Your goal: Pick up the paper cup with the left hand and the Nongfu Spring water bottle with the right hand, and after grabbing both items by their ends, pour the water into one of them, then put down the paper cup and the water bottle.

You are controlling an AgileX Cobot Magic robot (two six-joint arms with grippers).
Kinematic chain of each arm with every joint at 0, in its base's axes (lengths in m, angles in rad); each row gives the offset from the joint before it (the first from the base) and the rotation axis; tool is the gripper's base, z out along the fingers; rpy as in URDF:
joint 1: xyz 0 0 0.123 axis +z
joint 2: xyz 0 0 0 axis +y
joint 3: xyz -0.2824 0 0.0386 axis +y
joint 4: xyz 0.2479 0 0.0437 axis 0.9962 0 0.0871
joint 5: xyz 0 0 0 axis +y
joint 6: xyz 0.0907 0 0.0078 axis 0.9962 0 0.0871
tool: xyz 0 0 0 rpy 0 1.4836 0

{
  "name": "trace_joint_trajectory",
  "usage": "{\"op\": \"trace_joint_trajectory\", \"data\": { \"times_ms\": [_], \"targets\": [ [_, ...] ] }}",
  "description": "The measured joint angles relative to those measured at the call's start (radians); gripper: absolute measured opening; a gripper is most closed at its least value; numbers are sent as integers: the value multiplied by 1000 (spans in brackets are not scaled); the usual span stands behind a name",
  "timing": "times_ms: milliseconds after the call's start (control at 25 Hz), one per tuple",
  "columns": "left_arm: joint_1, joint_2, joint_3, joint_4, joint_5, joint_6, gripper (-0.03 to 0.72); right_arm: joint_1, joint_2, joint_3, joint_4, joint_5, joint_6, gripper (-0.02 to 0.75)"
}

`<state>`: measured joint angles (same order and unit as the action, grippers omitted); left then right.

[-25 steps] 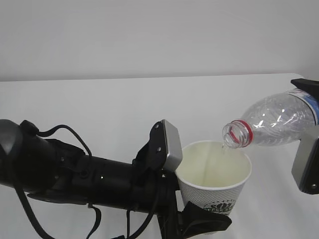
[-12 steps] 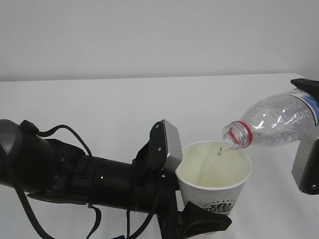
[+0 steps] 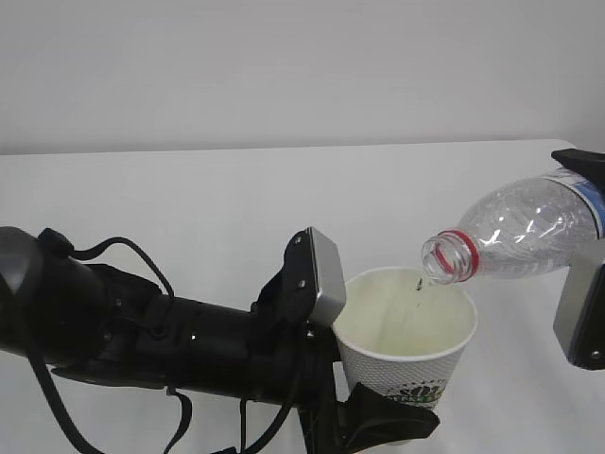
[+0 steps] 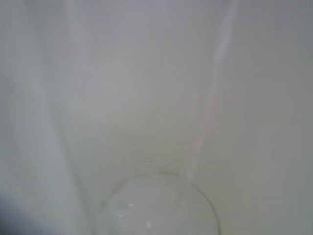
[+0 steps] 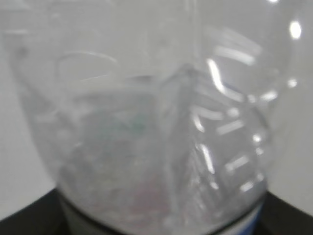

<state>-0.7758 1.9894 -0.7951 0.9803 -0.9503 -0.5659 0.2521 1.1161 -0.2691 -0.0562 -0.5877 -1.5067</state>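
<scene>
The white paper cup [image 3: 408, 348] stands upright at the lower middle, cream inside, with a green logo low on its side. My left gripper [image 3: 392, 418] is shut on its lower end. The clear Nongfu Spring water bottle [image 3: 518, 232] lies tilted, and its red-ringed open mouth [image 3: 449, 257] hangs just over the cup's far right rim. My right gripper [image 3: 591, 227] is shut on the bottle's base end at the right edge. A thin stream of water [image 3: 419, 282] runs from the mouth into the cup. The cup's blurred white wall [image 4: 156, 98] fills the left wrist view, and the ribbed bottle [image 5: 161, 137] fills the right wrist view.
The white table [image 3: 189, 199] runs back to a pale wall [image 3: 284, 66]. My left arm [image 3: 142, 331], black with looping cables and a grey plate [image 3: 323, 276], lies across the lower left beside the cup. A grey plate [image 3: 579, 317] of the right gripper hangs under the bottle.
The thin stream of water from the bottle's mouth into the cup still runs. Cup, bottle and both arms have stayed in place.
</scene>
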Motion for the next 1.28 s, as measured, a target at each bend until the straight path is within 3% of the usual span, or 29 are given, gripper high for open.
{"op": "trace_joint_trajectory", "data": {
  "times_ms": [1280],
  "targets": [
    [0, 0, 0, 0, 0, 0, 503, 0, 0, 0, 10, -5, -4, 465]
  ]
}}
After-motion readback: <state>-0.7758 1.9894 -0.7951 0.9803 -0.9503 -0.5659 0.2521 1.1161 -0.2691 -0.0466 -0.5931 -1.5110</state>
